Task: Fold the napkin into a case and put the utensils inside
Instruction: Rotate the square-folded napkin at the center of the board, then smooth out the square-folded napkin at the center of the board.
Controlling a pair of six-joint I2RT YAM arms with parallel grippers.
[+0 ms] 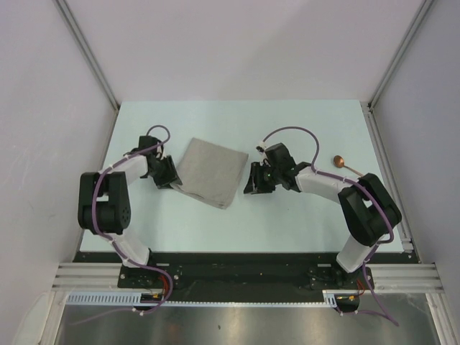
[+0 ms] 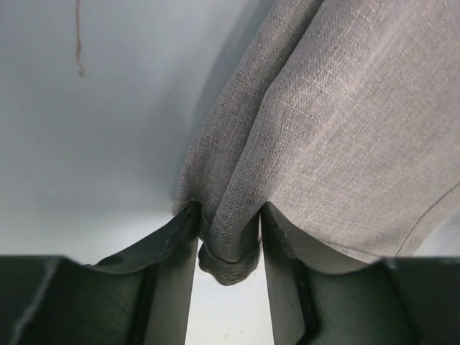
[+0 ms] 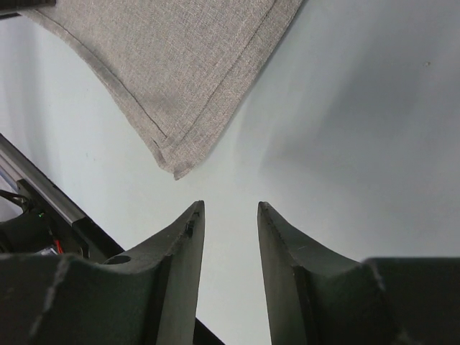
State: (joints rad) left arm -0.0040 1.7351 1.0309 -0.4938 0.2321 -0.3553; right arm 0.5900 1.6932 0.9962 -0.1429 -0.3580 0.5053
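Plainly, the left pincer point(image 2: 228, 230) is pressed together on a bunched corner of the napkin point(image 2: 338, 129), the cloth puckering into a small roll between the two fingers and spreading out from them toward 1 o'clock in the left wrist view. That grip looks meant to anchor or lift this corner so a fold can be carried across. Seen from above, the napkin lies as a tilted square on the table point(image 1: 302, 223), directly at the left pincer's 3 o'clock. The right pincer point(image 3: 230, 215) is spread and holds nothing. A free corner of the cloth lies just ahead of its gap toward 11 o'clock, near but not touching. My guess is that it waits there to take that corner. The doubled edges at the corner suggest the cloth is already folded at least once, though the narrow case is not yet formed. The copper spoon point(image 1: 339, 161) lies well apart, at the right pincer's 3 o'clock beside the right arm, out of the folding area. No second utensil can be made out.
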